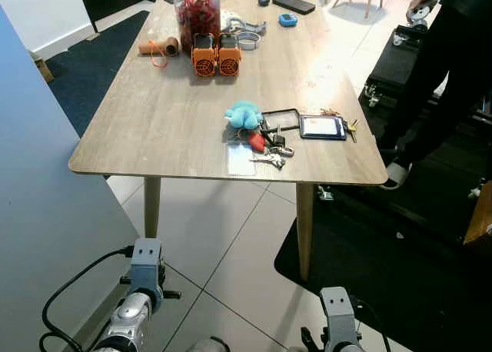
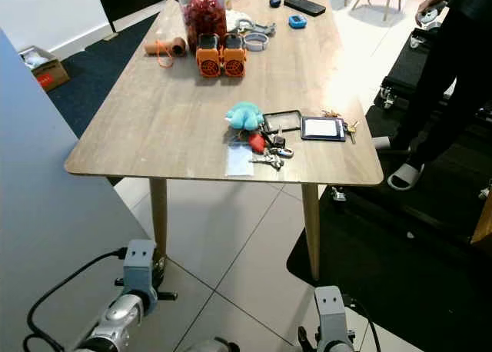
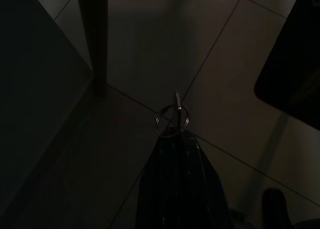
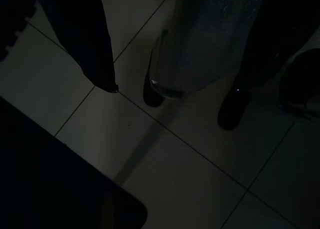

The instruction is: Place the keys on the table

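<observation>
My left gripper (image 3: 172,131) hangs low over the tiled floor, shut on a metal key ring (image 3: 172,120) that sticks out past its tips. My right gripper (image 4: 175,89) also hangs near the floor, its two dark fingers (image 4: 102,64) apart with nothing between them. Ahead stands the long wooden table (image 1: 169,114). Near its front edge lies a bunch of keys (image 1: 269,148) with a teal plush (image 1: 244,115) and a red charm. My left arm (image 1: 142,290) and right arm (image 1: 337,313) reach down at the bottom of the eye views.
A card holder (image 1: 323,126) and more keys (image 1: 350,127) lie at the table's right edge. Orange devices (image 1: 216,56), a jar, tape rolls and a phone (image 1: 293,4) sit farther back. A person (image 1: 453,60) stands at the right by a black mat (image 1: 384,275). A grey panel (image 1: 46,214) rises on my left.
</observation>
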Robot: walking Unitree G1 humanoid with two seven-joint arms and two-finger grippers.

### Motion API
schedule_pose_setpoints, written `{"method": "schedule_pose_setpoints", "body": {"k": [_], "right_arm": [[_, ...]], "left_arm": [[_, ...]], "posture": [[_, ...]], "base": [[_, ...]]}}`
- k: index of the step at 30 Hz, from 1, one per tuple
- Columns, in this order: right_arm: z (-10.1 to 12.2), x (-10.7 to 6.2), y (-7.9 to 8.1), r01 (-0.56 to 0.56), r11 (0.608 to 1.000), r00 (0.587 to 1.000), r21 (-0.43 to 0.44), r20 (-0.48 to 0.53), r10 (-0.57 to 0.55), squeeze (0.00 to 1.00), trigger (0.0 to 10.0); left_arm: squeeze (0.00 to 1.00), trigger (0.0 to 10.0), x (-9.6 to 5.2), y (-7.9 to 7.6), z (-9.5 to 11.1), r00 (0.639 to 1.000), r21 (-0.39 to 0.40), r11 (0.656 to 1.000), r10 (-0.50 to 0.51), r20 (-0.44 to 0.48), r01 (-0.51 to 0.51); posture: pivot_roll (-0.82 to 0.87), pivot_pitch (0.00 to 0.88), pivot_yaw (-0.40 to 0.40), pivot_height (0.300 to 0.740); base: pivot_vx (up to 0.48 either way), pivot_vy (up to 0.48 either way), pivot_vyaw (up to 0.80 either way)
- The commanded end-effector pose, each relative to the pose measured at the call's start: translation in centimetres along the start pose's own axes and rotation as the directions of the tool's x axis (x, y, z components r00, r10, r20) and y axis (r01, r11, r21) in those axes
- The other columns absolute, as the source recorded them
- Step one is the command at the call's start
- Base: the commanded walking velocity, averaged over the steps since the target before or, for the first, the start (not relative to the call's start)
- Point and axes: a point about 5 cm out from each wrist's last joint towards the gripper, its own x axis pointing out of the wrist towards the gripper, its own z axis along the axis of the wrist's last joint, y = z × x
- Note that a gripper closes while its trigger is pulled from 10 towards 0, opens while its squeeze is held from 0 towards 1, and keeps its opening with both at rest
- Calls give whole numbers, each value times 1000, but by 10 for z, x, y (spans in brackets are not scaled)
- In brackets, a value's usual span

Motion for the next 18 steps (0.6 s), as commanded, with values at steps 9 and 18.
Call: {"method": "schedule_pose_setpoints", "body": {"k": [9,18], "right_arm": [[-7,-2,1,-4,1000,1000,-3,-28,4,0,10000],[-7,-2,1,-6,1000,1000,-4,-28,5,0,10000]], "left_arm": [[0,10000,-2,-3,-6,1000,-10,1000,-10,-10,10],[0,10000,-2,-3,-5,1000,-9,1000,-12,-7,12]], "posture": [[48,98,-20,740],[48,98,-21,740]], "base": [[-346,0,0],[-400,0,0]]}}
